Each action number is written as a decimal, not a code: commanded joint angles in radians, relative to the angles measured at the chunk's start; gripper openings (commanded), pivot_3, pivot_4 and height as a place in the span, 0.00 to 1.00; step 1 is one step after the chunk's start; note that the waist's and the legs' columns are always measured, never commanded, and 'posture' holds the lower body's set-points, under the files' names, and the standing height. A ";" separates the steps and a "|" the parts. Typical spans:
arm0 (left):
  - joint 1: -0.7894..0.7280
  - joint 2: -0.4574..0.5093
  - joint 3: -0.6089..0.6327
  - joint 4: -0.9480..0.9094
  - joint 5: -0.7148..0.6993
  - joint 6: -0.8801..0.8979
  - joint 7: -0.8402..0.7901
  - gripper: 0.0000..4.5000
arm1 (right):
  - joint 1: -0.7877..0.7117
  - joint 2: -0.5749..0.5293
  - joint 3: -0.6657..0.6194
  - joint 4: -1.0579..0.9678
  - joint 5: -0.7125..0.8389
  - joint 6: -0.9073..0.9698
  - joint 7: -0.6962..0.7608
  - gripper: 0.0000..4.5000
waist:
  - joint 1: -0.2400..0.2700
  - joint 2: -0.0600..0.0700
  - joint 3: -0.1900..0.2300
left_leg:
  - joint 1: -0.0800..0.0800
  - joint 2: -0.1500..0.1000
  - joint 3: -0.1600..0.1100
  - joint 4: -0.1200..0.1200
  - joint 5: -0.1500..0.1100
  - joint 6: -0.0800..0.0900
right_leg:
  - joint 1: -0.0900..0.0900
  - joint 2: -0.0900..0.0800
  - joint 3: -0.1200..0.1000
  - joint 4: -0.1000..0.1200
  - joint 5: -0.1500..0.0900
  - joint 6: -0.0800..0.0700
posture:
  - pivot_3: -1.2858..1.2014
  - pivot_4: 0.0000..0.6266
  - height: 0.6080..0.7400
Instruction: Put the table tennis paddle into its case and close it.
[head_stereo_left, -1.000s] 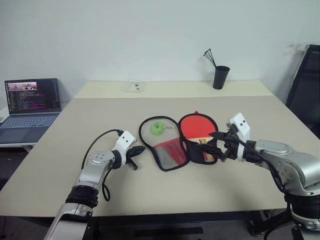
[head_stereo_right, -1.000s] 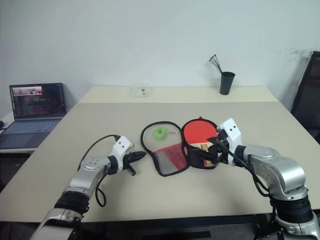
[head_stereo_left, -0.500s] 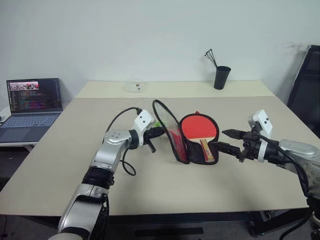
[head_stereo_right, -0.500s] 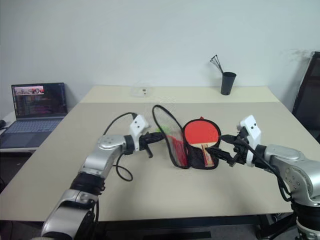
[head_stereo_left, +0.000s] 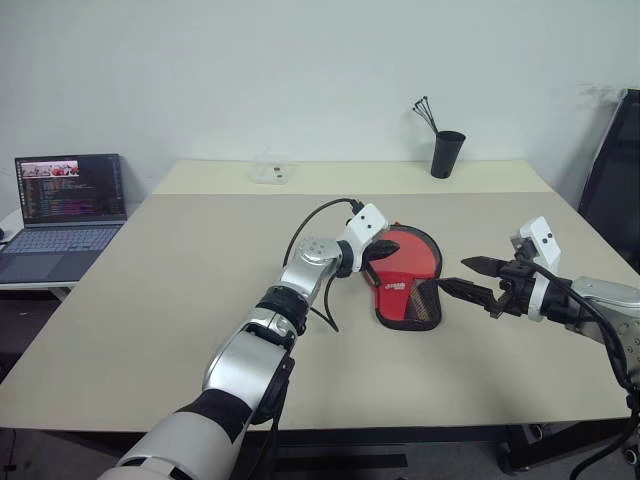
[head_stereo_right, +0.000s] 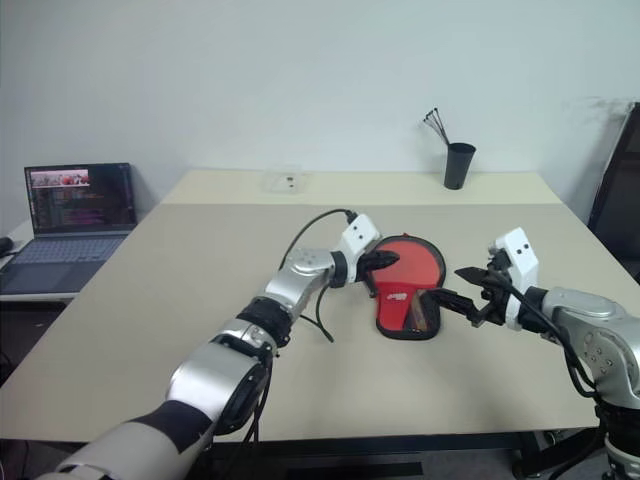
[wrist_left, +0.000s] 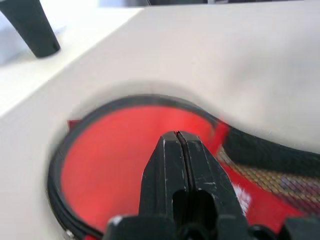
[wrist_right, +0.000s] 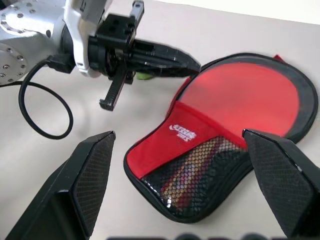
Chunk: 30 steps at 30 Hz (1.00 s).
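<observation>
The case (head_stereo_left: 405, 283) lies flat on the table (head_stereo_left: 150, 300), folded over, red side up, round end far, mesh pocket (wrist_right: 200, 177) and white logo toward the near end. Through the mesh I can make out the striped handle of the table tennis paddle (wrist_right: 186, 179) inside. The black zipper edge (wrist_right: 303, 107) runs round the rim; I cannot tell how far it is zipped.

My left claw (head_stereo_left: 385, 250) is clenched tight, fingers pressed together with nothing between them. It hovers over the left far edge of the case, tips over the red round part. From my left wrist, the fingertips (wrist_left: 176, 150) sit right above the red face. Whether they touch the fabric, I cannot tell.

My right claw (head_stereo_left: 467, 277) is spread wide, released, holding nothing. It sits just right of the case's near end, both fingers pointing left at it, close beside the mesh pocket but apart from it.
</observation>
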 joint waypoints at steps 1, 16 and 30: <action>-0.007 0.028 0.034 -0.002 -0.007 -0.043 -0.017 0.01 | 0.005 -0.005 -0.020 0.018 -0.038 -0.016 -0.051 1.00 | 0.000 0.000 0.000 | 0.000 0.000 0.000 0.000 0.000 0.000 | 0.000 0.000 0.000 0.000 0.000 0.000 | 0.52 0.24 1.00; 0.488 0.281 0.158 -0.827 -0.321 0.336 -0.297 0.01 | -0.198 0.176 0.211 0.504 -0.323 -0.276 -0.104 1.00 | -0.020 0.001 0.000 | 0.002 0.001 0.000 0.001 0.000 0.000 | -0.001 0.000 0.004 0.006 0.000 0.000 | 0.52 0.24 1.00; 0.634 0.417 0.197 -1.091 -0.376 0.489 -0.239 0.01 | -0.365 0.249 0.313 0.955 -0.505 -0.487 0.020 1.00 | -0.020 0.001 0.000 | 0.003 0.001 0.000 0.002 0.000 0.000 | 0.000 -0.001 0.005 0.007 0.003 -0.005 | 0.52 0.24 1.00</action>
